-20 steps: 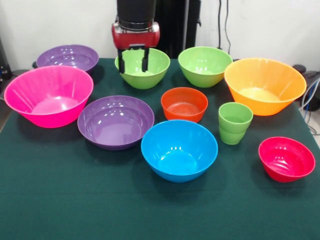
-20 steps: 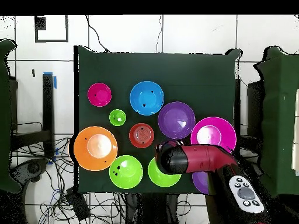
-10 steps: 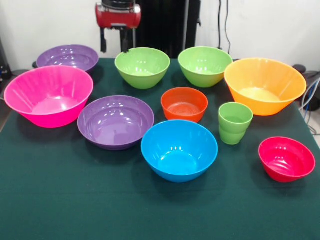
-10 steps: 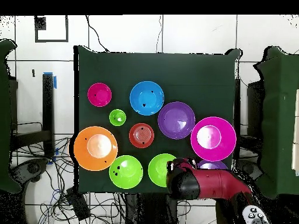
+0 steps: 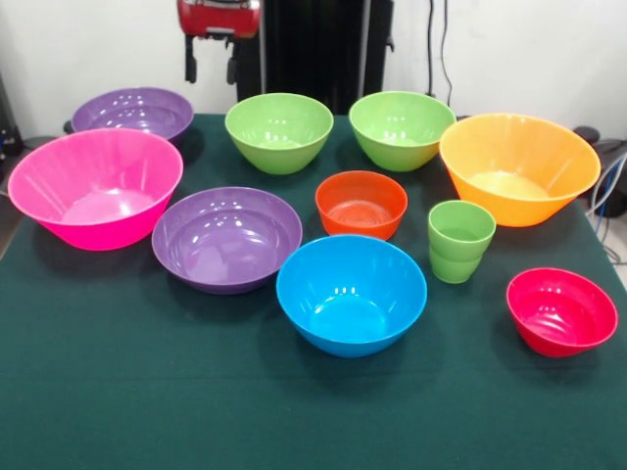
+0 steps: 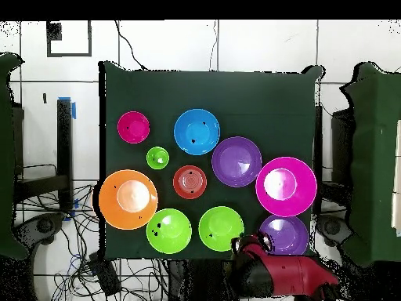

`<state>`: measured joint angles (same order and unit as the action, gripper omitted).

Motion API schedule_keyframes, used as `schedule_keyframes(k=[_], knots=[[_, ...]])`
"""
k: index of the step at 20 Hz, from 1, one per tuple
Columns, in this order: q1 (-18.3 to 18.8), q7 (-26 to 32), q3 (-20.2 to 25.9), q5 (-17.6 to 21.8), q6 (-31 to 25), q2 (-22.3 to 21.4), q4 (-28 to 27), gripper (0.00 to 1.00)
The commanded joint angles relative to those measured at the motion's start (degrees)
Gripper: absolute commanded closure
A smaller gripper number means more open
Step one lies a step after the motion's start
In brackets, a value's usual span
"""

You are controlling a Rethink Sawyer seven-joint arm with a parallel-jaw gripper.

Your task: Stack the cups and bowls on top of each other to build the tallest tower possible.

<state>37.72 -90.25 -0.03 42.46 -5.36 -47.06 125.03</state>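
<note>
Overhead, empty open gripper (image 5: 210,61).

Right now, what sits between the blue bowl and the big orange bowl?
The lime-green cup stands upright between the blue bowl and the yellow-orange bowl; both views show it.

Nine glossy bowls and a single cup stand upright and empty, all apart from one another. At the far side, from left to right in the front view: a shallow purple bowl (image 5: 132,111), two lime-green bowls (image 5: 279,131) (image 5: 403,128), and a large yellow-orange bowl (image 5: 518,166). A large hot-pink bowl (image 5: 94,186) sits at the left, a second purple bowl (image 5: 227,238) beside it. A small orange bowl (image 5: 361,203) sits centrally, a blue bowl (image 5: 351,293) nearer the front. A lime-green cup stands right of the orange bowl. A small red-pink bowl (image 5: 561,310) lies near the right edge.
</note>
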Motion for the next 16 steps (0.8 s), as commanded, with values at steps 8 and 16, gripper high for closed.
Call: schedule_keyframes(k=[8, 16], knots=[[-3.81, -7.07, -3.27, 3.42, 8.67, 7.97, -0.61, 0.0], [-2.33, -6.15, -1.7, 2.97, 7.3, 7.31, 0.12, 0.0]])
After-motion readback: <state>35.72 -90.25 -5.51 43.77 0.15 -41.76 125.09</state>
